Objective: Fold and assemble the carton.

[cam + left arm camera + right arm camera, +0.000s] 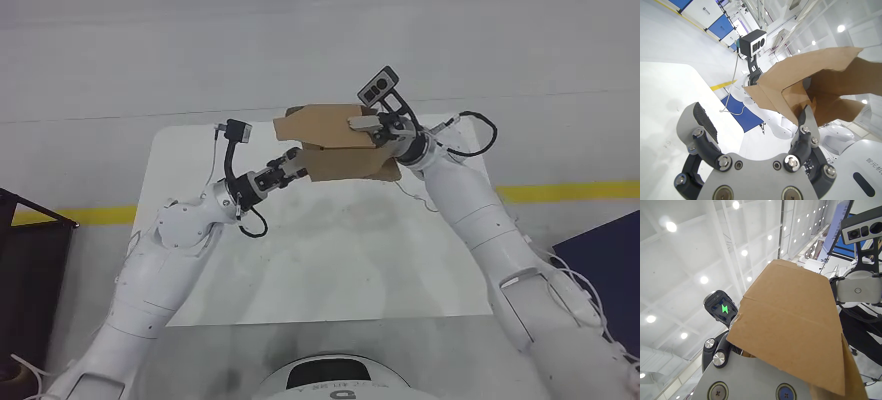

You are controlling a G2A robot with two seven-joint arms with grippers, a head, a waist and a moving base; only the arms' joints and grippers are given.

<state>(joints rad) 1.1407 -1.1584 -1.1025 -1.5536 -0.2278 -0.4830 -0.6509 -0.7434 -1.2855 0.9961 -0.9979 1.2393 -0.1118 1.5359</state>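
Carton [330, 128] gripped by right hand [370, 124], left hand [296, 166] open at its edge

The carton [335, 140] is plain brown cardboard. The counter [330, 250] is white. The left tool [298, 163] is grey metal, its pads [705, 121] black and finely ribbed.

Both arms extended forward, left hand [753, 107] spread open, right hand [366, 123] clamped.

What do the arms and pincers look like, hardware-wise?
Left arm and right arm: glossy white rounded shells, dark joints, black cables looped at the wrists. Left pincer: grey metal base plate, black linkages, silver screws, grey fingers with ribbed black pads. Right pincer: same grey plate and screws.
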